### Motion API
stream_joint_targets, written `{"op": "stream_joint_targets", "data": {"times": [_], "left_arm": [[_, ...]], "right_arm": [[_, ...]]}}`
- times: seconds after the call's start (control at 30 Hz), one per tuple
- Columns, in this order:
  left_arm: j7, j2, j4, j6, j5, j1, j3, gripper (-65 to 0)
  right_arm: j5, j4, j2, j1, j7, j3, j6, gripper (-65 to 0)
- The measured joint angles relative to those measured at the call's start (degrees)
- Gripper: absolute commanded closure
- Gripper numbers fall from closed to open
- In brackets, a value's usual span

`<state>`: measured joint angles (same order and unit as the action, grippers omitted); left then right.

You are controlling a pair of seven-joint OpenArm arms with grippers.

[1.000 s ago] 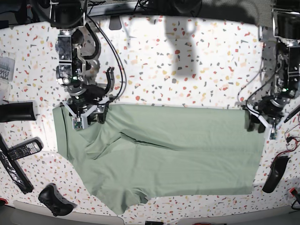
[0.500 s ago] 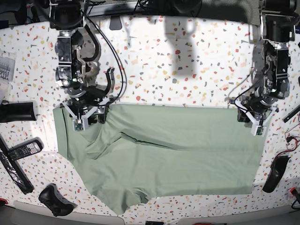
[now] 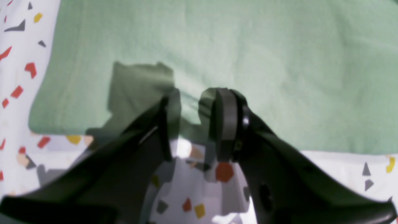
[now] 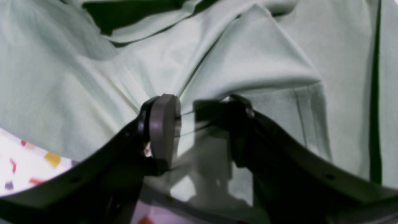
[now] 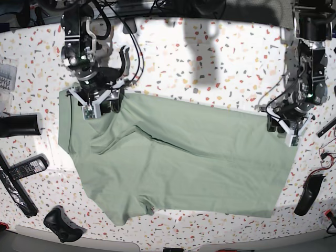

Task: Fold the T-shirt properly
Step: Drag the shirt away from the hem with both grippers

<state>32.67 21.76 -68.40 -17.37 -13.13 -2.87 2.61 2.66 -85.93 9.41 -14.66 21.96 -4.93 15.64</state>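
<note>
The pale green T-shirt lies spread across the speckled table, its far edge slanting. My right gripper is at the shirt's far left corner. In the right wrist view its fingers are part open around a pinch of cloth, and folds radiate from the right gripper. My left gripper is at the shirt's far right corner. In the left wrist view the left gripper stands open astride the hem, and the cloth lies flat beneath it.
At the table's left lie a black cylinder, remote controls and a game controller. A black device and cables sit at the right edge. Bare speckled tabletop stretches beyond the shirt.
My right gripper has moved toward the far side, pulling the shirt's left corner with it, so the far edge now slants. The left gripper has shifted inward at the right corner.
</note>
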Motion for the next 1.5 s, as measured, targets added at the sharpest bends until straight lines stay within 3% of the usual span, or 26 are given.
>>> {"op": "stream_joint_targets", "data": {"times": [0.43, 0.57, 0.67, 0.73, 0.87, 1.13, 1.5], "left_arm": [[-9.73, 0.66, -1.77, 0.00, -2.91, 8.11, 0.50, -18.1], [-7.02, 0.66, -7.10, 0.50, -2.45, 12.20, 0.50, -18.1], [0.50, 0.66, -13.27, 0.87, -2.16, 15.15, 0.61, -18.1], [2.40, 0.61, -17.11, 1.36, -1.86, 18.03, 0.61, -18.1], [6.82, 0.13, -24.04, 5.22, -1.40, 23.52, 0.55, -18.1], [8.68, 0.02, -31.80, 6.62, -0.52, 32.48, 0.35, -18.1], [10.73, -0.17, -39.45, 9.38, 10.12, 41.97, -0.31, -18.1]], "right_arm": [[2.21, -1.16, 7.34, -6.51, -2.84, 0.33, 0.90, -27.3], [2.38, -1.46, 8.79, -7.43, -3.02, 0.33, 0.94, -27.3], [2.56, -1.84, 9.68, -7.76, -2.56, 0.33, 1.05, -27.3], [2.34, -2.40, 10.19, -8.26, -2.05, 0.33, 1.03, -27.3], [1.88, -4.90, 11.13, -10.16, -0.24, 0.33, 0.87, -27.3], [0.42, -12.00, 11.69, -17.20, 2.19, 0.22, 0.15, -27.3], [0.83, -13.60, 11.74, -21.49, 2.97, 0.07, -0.46, -27.3]]}}
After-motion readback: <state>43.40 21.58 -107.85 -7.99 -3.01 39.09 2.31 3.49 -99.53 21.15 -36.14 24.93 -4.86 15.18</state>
